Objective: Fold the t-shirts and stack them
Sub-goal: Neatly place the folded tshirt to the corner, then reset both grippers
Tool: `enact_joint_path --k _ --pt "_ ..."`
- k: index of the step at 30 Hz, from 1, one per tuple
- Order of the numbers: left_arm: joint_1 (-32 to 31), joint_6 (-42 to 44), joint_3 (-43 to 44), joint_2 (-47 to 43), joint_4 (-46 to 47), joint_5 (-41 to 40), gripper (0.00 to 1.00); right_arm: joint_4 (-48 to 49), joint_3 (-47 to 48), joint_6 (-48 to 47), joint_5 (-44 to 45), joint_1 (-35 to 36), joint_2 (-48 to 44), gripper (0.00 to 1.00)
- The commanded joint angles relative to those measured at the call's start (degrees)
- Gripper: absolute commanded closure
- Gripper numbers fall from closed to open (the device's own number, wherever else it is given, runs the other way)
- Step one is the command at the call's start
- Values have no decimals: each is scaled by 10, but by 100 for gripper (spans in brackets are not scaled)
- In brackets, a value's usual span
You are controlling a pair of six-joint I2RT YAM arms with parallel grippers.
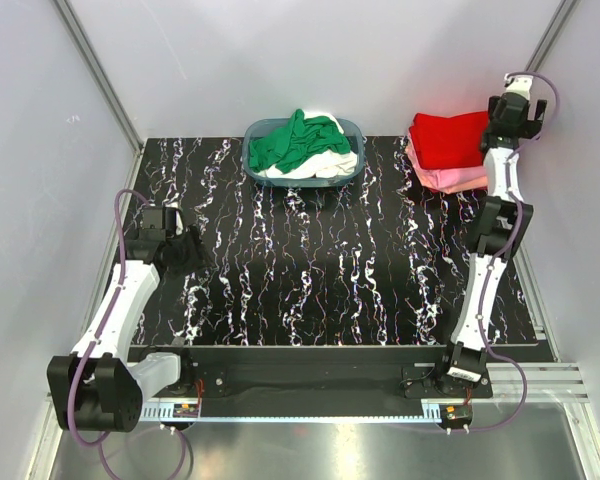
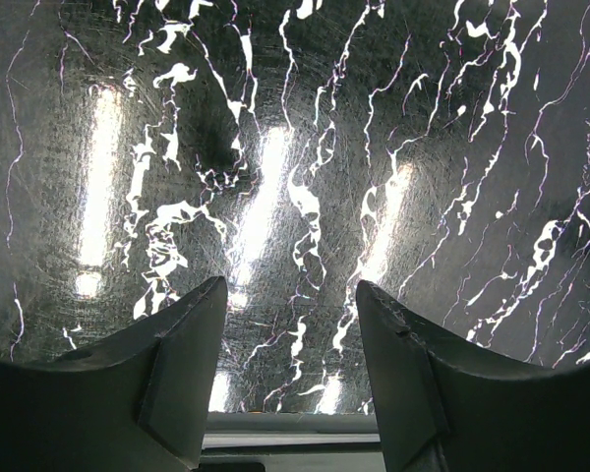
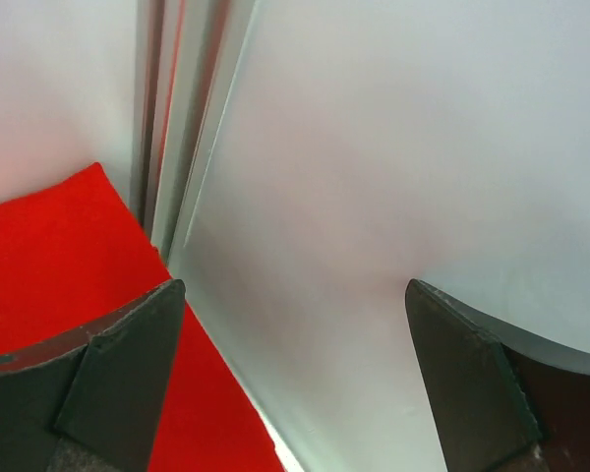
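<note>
Top external alone shows green t-shirt (image 1: 295, 140), wrist views show left fingers (image 2: 172, 374), right fingers (image 3: 108, 383) apart, empty

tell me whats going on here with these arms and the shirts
Two robot arms are folding and stacking shirts. The right hand is open at the far right corner, beside the folded red shirt that tops a stack with pink shirts under it. The left hand is open and empty over the table. A green shirt and a white shirt lie unfolded in the basket.
</note>
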Motion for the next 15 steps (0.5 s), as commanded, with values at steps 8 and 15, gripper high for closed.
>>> enact_joint_path --k 8,15 --pt "-3 -4 5 -29 11 -20 40 -75 -54 196 -101 9 -252 0" --pt "-2 -3 6 -54 15 -20 39 -205 -163 430 -361 12 -384 0"
